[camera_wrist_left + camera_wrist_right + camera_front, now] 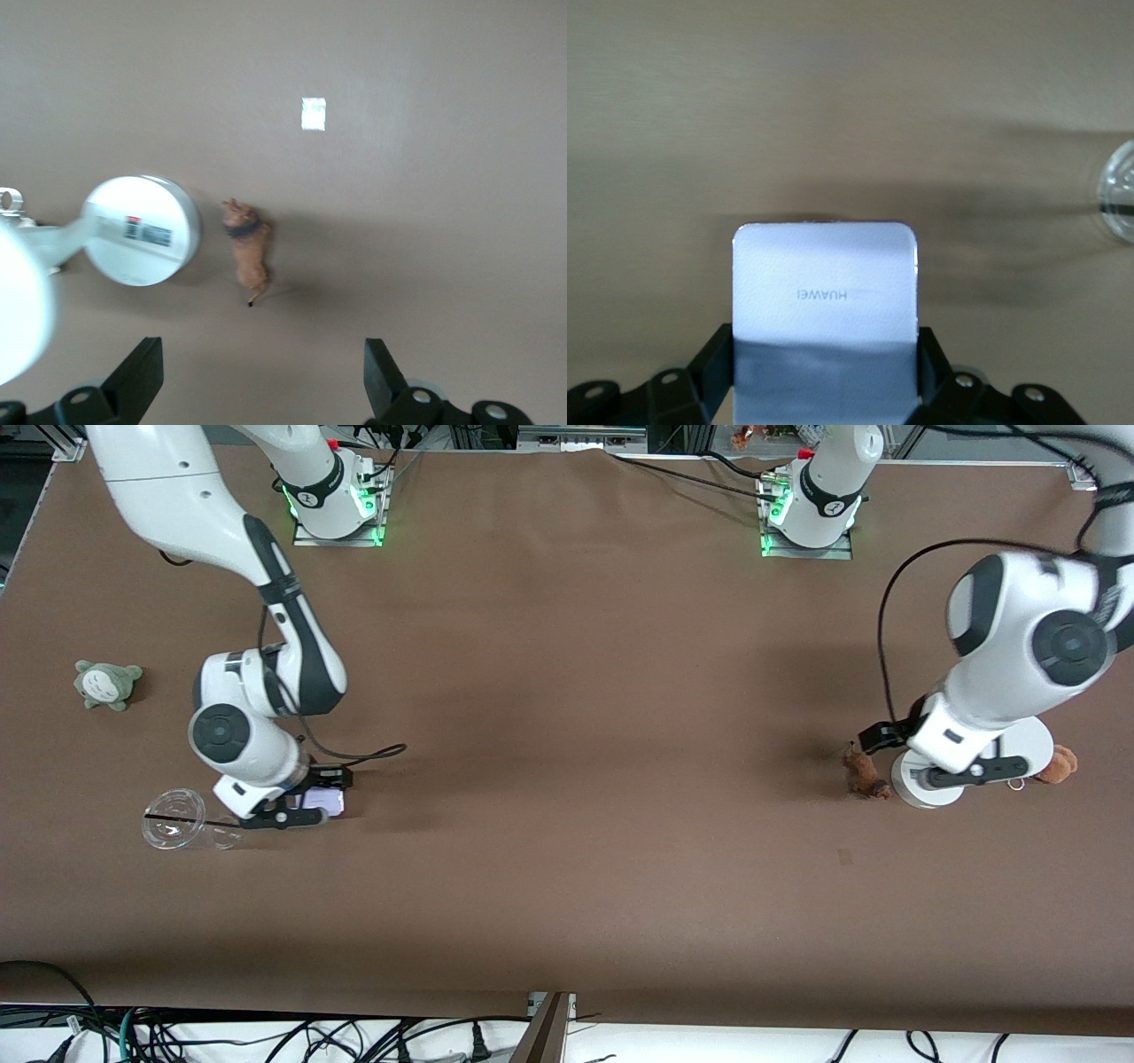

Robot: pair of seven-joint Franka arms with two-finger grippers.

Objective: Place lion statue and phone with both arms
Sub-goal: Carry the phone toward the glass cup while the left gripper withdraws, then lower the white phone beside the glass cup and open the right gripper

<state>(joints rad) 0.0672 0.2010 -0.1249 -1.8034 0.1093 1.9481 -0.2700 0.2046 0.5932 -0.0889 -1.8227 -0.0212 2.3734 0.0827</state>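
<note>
The lion statue (863,771), a small orange-brown figurine with a dark collar, lies on the table beside the white round stand (921,790). In the left wrist view the lion (249,251) is ahead of my open, empty left gripper (261,381). The left gripper (967,773) hovers over the stand's edge, close to the lion. My right gripper (297,813) is shut on the pale lavender phone (324,802) and holds it low over the table. The phone (824,305) fills the gap between the right gripper's fingers (713,359), and its shadow falls on the table under it.
A clear plastic cup (180,820) lies next to the right gripper, toward the right arm's end of the table, and also shows in the right wrist view (1120,189). A grey-green plush toy (106,684) sits farther from the front camera. A tan plush bear (1060,764) sits beside the stand.
</note>
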